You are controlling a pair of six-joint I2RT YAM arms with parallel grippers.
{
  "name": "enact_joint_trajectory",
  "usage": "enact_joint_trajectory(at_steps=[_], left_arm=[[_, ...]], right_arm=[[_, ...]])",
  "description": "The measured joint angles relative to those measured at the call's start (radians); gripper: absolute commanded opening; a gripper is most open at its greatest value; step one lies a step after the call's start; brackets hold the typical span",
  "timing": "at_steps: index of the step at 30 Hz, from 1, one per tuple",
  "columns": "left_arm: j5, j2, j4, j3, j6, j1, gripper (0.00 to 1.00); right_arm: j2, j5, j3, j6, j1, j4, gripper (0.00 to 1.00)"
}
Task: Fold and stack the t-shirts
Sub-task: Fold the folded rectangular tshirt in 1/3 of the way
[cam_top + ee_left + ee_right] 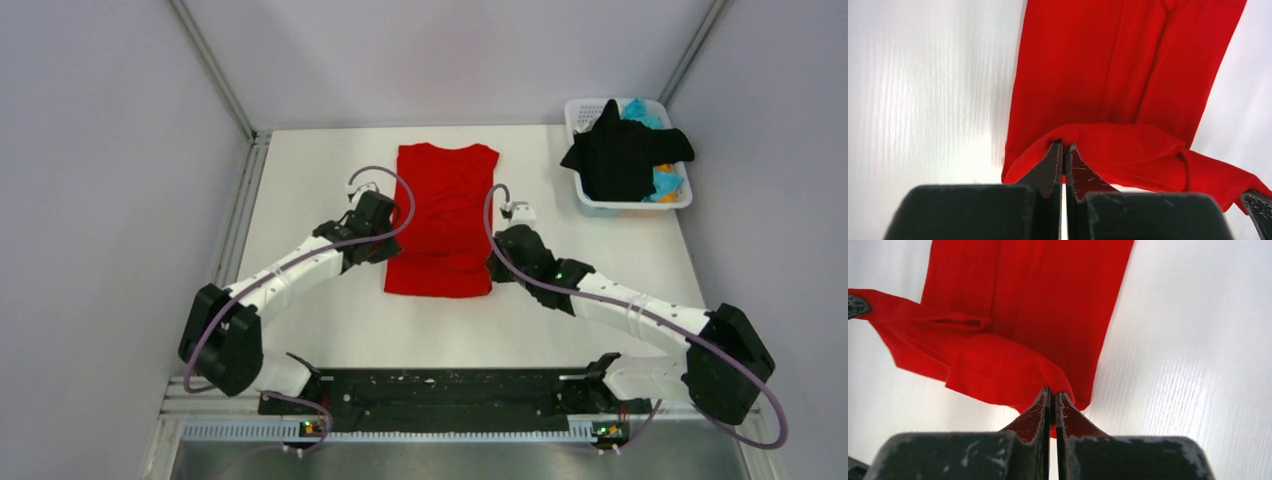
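The red t-shirt (442,215) lies folded into a long strip on the white table (320,320), collar end far. My left gripper (385,240) is shut on the shirt's near left corner, which rises off the table in the left wrist view (1108,145). My right gripper (497,262) is shut on the near right corner, lifted in the right wrist view (1013,370). The near hem hangs between both grippers. The black t-shirt (622,152) drapes over the basket, with cyan cloth (640,110) and an orange bit (664,169) beside it.
The white plastic basket (584,113) stands at the table's far right corner. A metal rail (238,215) runs along the left edge. White walls close in on both sides and the back. A black bar (440,392) spans the near edge between the arm bases.
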Motion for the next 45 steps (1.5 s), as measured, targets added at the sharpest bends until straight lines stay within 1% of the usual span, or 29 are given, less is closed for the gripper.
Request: enact_joint_trajectory(at_steps=[4,9,13,16,26,28,30,31,32,34,35,36,38,40,42,43,45], left_arm=[[0.003,0.08,0.014,0.091,0.047,0.029,0.0],[0.015,0.157,0.031,0.205,0.095,0.047,0.0],[0.035,0.249,0.038,0.288,0.122,0.092,0.0],[0.042,0.311,0.037,0.328,0.137,0.121,0.0],[0.099,0.444,0.034,0.449,0.172,0.172,0.0],[0.116,0.473,0.034,0.474,0.173,0.181,0.04],[0.122,0.503,0.032,0.498,0.173,0.189,0.12],[0.123,0.517,0.031,0.508,0.174,0.193,0.19],[0.123,0.531,0.026,0.52,0.175,0.196,0.31],[0.125,0.562,0.015,0.549,0.178,0.206,0.61],[0.132,0.577,0.007,0.567,0.183,0.213,0.74],[0.142,0.592,-0.007,0.591,0.188,0.221,0.83],[0.153,0.622,-0.042,0.656,0.196,0.238,0.92],[0.16,0.63,-0.057,0.706,0.206,0.251,0.96],[0.16,0.615,-0.053,0.717,0.206,0.259,0.99],[0.163,0.597,-0.05,0.707,0.205,0.262,0.99],[0.165,0.544,-0.028,0.64,0.201,0.263,0.99]], right_arm=[[0.079,-0.031,0.043,-0.043,-0.084,0.044,0.0],[0.172,-0.06,0.101,-0.08,-0.14,0.083,0.0],[0.231,-0.085,0.152,-0.1,-0.18,0.108,0.0],[0.28,-0.102,0.192,-0.115,-0.216,0.13,0.0],[0.425,-0.166,0.27,-0.135,-0.296,0.183,0.0],[0.451,-0.176,0.278,-0.135,-0.308,0.201,0.0],[0.483,-0.182,0.294,-0.134,-0.316,0.211,0.0],[0.505,-0.184,0.311,-0.134,-0.32,0.213,0.04],[0.527,-0.185,0.328,-0.134,-0.323,0.215,0.14],[0.58,-0.196,0.376,-0.132,-0.335,0.216,0.43],[0.602,-0.2,0.397,-0.126,-0.342,0.213,0.53],[0.624,-0.204,0.427,-0.129,-0.35,0.199,0.59],[0.654,-0.209,0.48,-0.134,-0.365,0.176,0.68],[0.652,-0.216,0.504,-0.138,-0.375,0.169,0.8],[0.629,-0.229,0.5,-0.137,-0.38,0.175,0.88],[0.612,-0.237,0.487,-0.138,-0.381,0.182,0.9],[0.554,-0.262,0.433,-0.138,-0.381,0.203,0.9]])
